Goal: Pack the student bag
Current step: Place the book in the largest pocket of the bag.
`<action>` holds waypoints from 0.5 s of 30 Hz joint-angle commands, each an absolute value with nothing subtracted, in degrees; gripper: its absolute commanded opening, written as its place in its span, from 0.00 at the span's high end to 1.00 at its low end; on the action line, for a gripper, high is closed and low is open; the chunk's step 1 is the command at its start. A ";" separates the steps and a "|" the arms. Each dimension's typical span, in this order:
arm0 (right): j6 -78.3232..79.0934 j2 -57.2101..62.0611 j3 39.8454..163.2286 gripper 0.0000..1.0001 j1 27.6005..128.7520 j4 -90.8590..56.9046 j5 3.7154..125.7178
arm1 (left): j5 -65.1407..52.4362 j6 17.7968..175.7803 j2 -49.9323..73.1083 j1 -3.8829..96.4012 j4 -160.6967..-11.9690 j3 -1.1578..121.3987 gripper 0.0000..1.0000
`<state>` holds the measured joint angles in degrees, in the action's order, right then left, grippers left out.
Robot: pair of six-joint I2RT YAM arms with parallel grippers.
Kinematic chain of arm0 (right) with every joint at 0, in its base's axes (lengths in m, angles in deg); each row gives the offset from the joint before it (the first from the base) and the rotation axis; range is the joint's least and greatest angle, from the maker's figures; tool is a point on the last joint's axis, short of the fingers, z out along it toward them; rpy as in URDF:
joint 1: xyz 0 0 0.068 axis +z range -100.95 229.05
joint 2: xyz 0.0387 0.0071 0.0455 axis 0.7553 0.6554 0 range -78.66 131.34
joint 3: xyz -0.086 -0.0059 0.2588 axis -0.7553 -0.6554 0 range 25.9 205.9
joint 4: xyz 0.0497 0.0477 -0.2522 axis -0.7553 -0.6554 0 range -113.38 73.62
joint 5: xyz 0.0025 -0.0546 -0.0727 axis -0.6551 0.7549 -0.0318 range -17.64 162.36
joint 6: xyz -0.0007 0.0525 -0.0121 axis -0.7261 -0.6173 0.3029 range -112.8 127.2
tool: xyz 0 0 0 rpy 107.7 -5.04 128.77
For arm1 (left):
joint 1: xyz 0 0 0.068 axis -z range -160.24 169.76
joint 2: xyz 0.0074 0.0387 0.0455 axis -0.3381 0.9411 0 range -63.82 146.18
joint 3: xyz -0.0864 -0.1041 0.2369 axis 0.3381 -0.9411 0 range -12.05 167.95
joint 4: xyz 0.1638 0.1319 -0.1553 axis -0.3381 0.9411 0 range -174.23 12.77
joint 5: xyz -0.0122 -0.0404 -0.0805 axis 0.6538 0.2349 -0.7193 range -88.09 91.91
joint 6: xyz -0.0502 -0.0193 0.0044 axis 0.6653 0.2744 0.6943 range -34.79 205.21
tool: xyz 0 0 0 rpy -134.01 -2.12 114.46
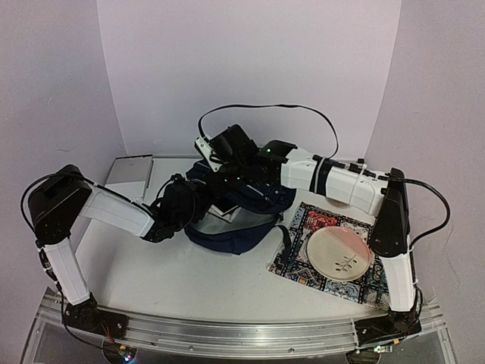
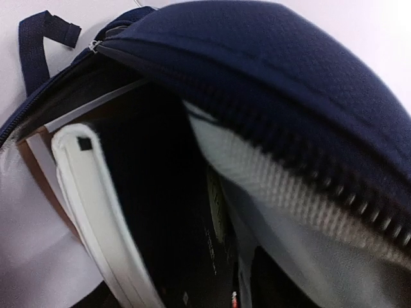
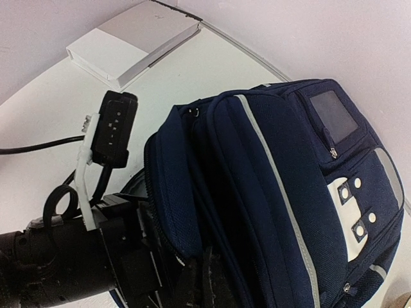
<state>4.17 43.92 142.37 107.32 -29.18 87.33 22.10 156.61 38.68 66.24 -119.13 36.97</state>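
Where the two arms are bolted to the near edge of the white desk [image 1: 189,284], a rectangular cloth [image 1: 297,265] with a busy, many-coloured pattern lies towards the near right corner. On it sits a round, pale plate [image 1: 339,254] with a small dark sprig drawn on it.

Behind that, about the middle of the desk, the student bag [image 1: 242,231] lies slumped. It is soft navy fabric with a fine mesh weave, thin white stripes, white patches with round studs, and a strap loop. Its main zip is undone and the mouth gapes towards the left. Inside I can see a white-rimmed slab [image 2: 90,205], flat and dark-faced, standing against one wall, and grey netted lining under the coarse zip teeth.

The left fingers [image 1: 188,205] are at that mouth, buried in fabric. I cannot tell how far apart they stand or whether they touch anything. The right fingers [image 1: 221,159] are pressed together at the bag's far upper edge, and what they pinch, if anything, is hidden.

At the far left corner rests a flat white rectangular box [image 1: 130,173].
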 commanded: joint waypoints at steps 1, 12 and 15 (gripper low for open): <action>4.25 40.39 142.49 1.00 107.25 -27.54 88.84 | 24.40 150.60 35.32 66.08 -123.00 35.54 0.39; 4.23 40.06 141.66 1.00 106.95 -27.50 89.87 | 25.68 142.34 26.82 66.09 -121.18 27.86 0.23; 4.28 39.83 141.42 1.00 106.93 -27.49 90.01 | 25.10 141.00 24.94 66.08 -119.01 26.78 0.23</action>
